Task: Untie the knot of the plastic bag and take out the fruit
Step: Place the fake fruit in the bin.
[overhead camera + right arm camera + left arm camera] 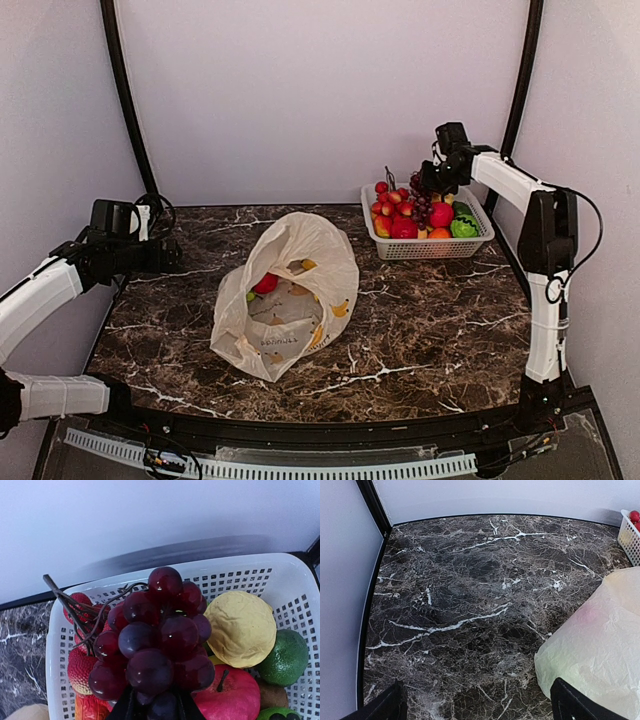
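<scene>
1. Where the overhead camera looks down: dark brown marble-patterned counter (430, 330) carrying one thin, crinkly, cream-beige translucent plastic bag (285, 300) at the middle, mouth gaping toward the front. Within the mouth: one glossy red round fruit (266, 284) and one small yellow piece (308, 265). White plastic mesh basket (430, 250) at back right, well apart from the bag, filled with mixed toy fruit. Right claw (432, 180) above the basket, opening at a dark purple grape bunch (417, 192). Left claw (172, 256) over the counter's left edge, apart from the bag; state unreadable from here.
2. Left wrist view: left claw (480, 712) spread wide, black fingers (385, 707) at the lower corners, only bare counter (460, 595) between them. Plastic bag (600, 645) at lower right, near the right finger; contact cannot be told. Basket corner (629, 537) at upper right.
3. Right wrist view: right claw (152, 710) partly open and opening at the near end of the grape bunch (155, 635), over the basket (240, 575). Lying in the basket: lumpy yellow ball (242, 627), green lime-like ball (285, 657), red apple (230, 697) with stem, red pebbled berries (80, 670). Whether the grapes touch the fruit beneath cannot be told.
</scene>
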Tool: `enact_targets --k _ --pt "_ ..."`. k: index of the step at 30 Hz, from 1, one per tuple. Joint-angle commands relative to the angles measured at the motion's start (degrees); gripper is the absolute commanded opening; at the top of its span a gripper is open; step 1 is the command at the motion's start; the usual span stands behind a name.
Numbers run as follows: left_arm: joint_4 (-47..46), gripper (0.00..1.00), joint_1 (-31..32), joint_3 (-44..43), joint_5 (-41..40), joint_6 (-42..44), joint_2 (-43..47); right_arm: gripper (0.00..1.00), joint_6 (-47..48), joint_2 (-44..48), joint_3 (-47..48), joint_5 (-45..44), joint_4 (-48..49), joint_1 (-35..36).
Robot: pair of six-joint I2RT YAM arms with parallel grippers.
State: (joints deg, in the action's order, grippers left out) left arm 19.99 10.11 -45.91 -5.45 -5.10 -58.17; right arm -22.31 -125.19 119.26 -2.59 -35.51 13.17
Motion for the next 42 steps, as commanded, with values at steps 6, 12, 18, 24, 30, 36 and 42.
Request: enact_targets --k 6,12,18,24,30,36,42 --pt "-0.4 0.99 -0.4 0.6 0.0 0.6 0.1 0.47 0.0 -1.3 2.9 -1.5 2.2 -0.4" --pt "-0.4 0.99 -0.4 0.6 0.3 0.6 0.0 0.69 0.4 -0.5 2.8 -0.9 2.5 -0.4" --pt "-0.4 0.99 -0.4 0.6 0.5 0.6 0.0 0.83 1.1 0.6 2.6 0.8 3.2 -0.4" --pt "-0.5 0.99 -0.3 0.6 1.0 0.6 -0.1 0.91 2.1 2.5 1.1 2.2 3.8 -0.4" --pt "-0.7 0.99 -0.3 0.7 2.2 0.8 -0.5 0.96 3.3 7.5 -4.1 5.4 6.6 -0.4" --pt "-0.6 0.99 -0.4 1.0 5.0 -0.6 0.3 0.97 4.7 15.1 -11.5 7.1 8.5 0.0" --pt "0.1 0.99 0.0 0.5 16.5 -8.6 1.0 0.96 6.2 25.8 -22.2 10.7 11.8 1.8"
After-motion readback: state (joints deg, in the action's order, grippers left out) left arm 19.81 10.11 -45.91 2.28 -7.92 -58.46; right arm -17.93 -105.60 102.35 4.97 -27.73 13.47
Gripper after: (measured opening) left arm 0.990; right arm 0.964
